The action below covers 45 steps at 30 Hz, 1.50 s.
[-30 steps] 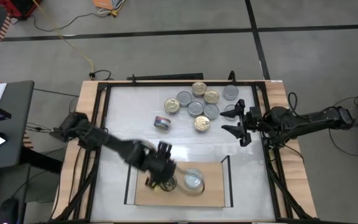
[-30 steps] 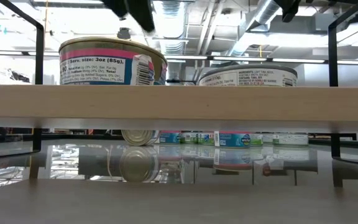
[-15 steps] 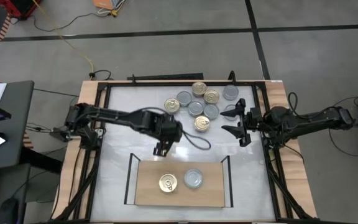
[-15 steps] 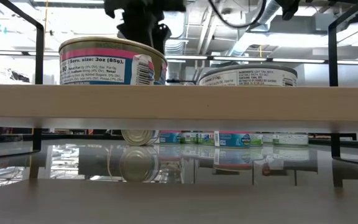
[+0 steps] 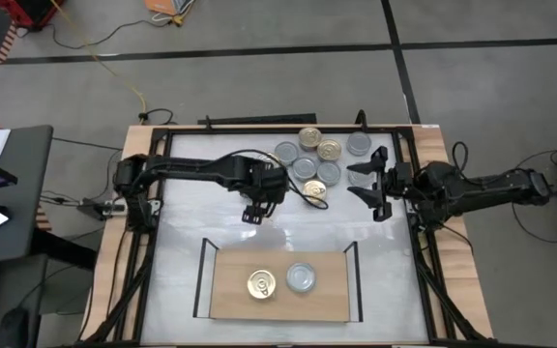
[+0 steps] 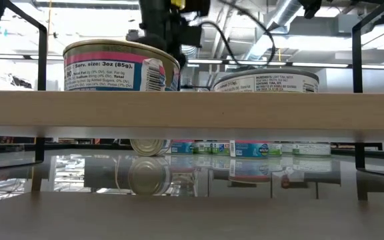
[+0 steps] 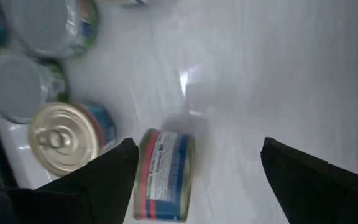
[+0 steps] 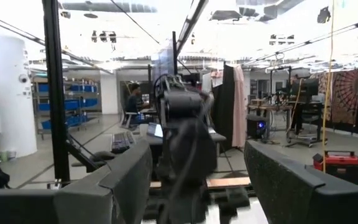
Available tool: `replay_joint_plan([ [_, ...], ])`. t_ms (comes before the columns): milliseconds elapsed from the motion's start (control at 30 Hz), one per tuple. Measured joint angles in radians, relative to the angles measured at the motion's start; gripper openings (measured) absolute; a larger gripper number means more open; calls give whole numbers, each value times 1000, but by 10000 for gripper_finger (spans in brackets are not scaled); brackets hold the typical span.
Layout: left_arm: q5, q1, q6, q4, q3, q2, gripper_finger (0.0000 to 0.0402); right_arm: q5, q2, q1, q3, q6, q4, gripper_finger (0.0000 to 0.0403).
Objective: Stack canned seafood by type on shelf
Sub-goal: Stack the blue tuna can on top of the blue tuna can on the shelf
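Observation:
The shelf (image 5: pixel 230 290) is a light wooden board near the table's near edge. A gold-lidded tin (image 5: pixel 262 283) and a silver-lidded tin (image 5: pixel 301 277) stand on it side by side. Several more tins (image 5: pixel 317 159) sit grouped near the far edge. One tin (image 7: pixel 163 174) lies on its side on the white tabletop. My left gripper (image 7: pixel 196 149) hangs open above it, pointing down, and hides it in the high view. My right gripper (image 5: pixel 370 184) waits open above the table's right side.
A gold-lidded tin (image 7: pixel 61 138) and silver-lidded tins (image 7: pixel 23 84) stand close beside the lying tin. Black uprights (image 5: pixel 354 280) rise at both ends of the shelf. A black frame (image 5: pixel 158 193) runs around the table. White tabletop lies bare between shelf and group.
My left gripper has drawn away from the gold tin on the shelf and swung toward the far edge, stopping over the tin that lies on its side. The gold tin stays standing on the board. My right arm has kept its place.

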<state>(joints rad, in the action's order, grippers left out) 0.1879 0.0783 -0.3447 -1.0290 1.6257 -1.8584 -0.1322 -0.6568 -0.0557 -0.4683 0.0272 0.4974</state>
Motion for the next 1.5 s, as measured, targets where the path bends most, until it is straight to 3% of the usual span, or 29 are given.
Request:
replay_joint_plan([
  [333,47,52,-93,-30,-1,-94,327,3,18,-36,0,28,-3,282],
  [733,24,109,-105,-85,0,-138,322,3,18,-36,0,34,-2,282],
  [867,26,109,-114,-105,-1,-140,287,3,18,-36,0,38,-3,282],
  [1033,48,101,-140,-112,-1,-140,191,3,18,-35,0,37,-3,282],
  [1233,66,58,-163,-176,18,-136,188,3,18,-35,0,37,-7,282],
  [1500,71,-73,3,-390,210,-98,188,3,18,-35,0,60,-17,282],
])
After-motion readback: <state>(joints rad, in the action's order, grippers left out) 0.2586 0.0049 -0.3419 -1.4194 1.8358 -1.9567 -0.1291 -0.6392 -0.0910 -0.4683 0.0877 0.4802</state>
